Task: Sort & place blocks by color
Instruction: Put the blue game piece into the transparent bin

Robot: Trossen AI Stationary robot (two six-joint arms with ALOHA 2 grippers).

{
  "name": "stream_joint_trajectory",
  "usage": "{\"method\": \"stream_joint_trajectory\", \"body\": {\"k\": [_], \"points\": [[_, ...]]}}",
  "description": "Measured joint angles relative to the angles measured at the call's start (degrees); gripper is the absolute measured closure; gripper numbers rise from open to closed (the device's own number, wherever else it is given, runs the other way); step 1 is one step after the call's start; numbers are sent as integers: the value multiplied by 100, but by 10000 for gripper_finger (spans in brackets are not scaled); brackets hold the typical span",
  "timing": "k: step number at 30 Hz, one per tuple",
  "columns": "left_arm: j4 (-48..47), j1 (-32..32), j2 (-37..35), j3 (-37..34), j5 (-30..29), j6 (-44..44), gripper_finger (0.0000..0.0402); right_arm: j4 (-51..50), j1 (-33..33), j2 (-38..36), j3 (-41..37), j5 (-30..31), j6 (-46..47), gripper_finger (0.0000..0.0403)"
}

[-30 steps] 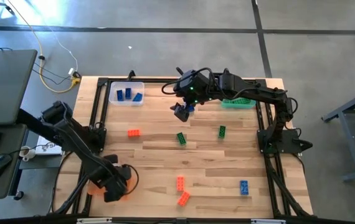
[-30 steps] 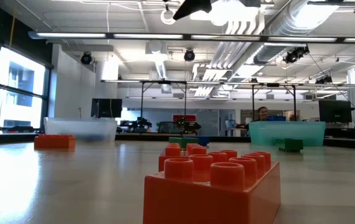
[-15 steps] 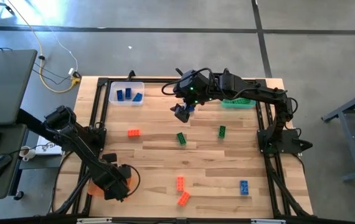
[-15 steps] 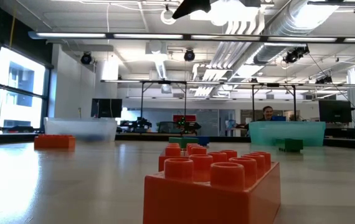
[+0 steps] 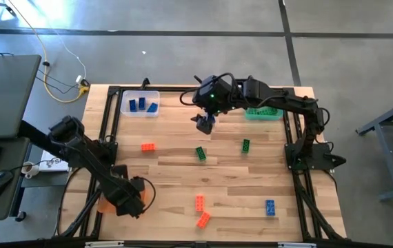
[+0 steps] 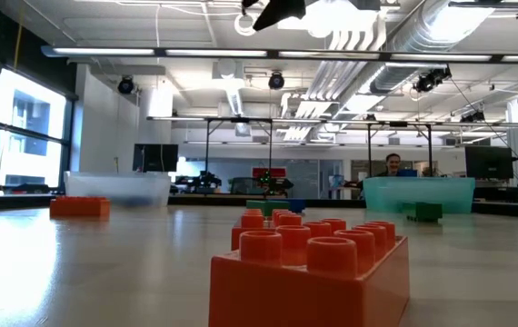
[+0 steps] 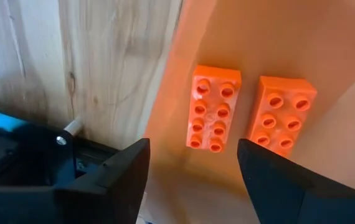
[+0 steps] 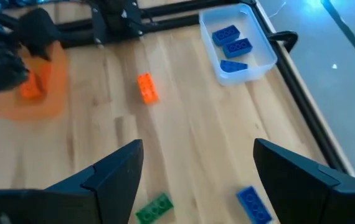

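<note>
The left hand [image 5: 129,200] hangs over the orange tray [image 7: 277,37] at the tabletop's [image 5: 231,172] near left corner, fingers spread apart and holding nothing. Just beyond its fingertips two orange blocks [image 7: 213,107] lie flat and side by side on the tray floor, studs up, close together but apart; the tray's edge and bare wood run beside them, with the dark frame rail close behind the hand. The right hand [image 5: 204,122] hovers well above the wood toward the far middle, its fingers wide and empty. Ahead of it in its own wrist view sits the clear tray [image 8: 240,43] with three blue blocks [image 8: 226,34] inside, at the far left corner. A lone orange block [image 5: 147,147] lies on open wood between that tray and the left hand. Almost beneath the right hand, slightly nearer, a green block [image 5: 200,153] lies tilted, and a second green block [image 5: 245,145] lies off to its side; the green tray [image 5: 263,113] sits beside the right arm at the far right. Two more orange blocks [image 5: 200,202] lie near the front middle, just apart, and a blue block [image 5: 270,207] rests nearer the front right. Wide bare wood separates these pieces.
</note>
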Motion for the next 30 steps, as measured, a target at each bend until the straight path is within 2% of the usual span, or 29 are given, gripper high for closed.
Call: {"method": "stream_joint_trajectory", "body": {"k": [8,13,21,30], "points": [[25,293,-728,2,-209,-154,182,-568,-511,0,0,-28,-796,112],[29,524,-1385,2,-775,-155,183,-786,-929,0,0,-103,-1342,112],[36,1252,-2418,2,-2325,-31,183,-807,-1623,91,2,-742,-2233,112],[102,2510,-3256,4,-4173,932,183,-811,-2063,627,2,-824,-2890,112]]}}
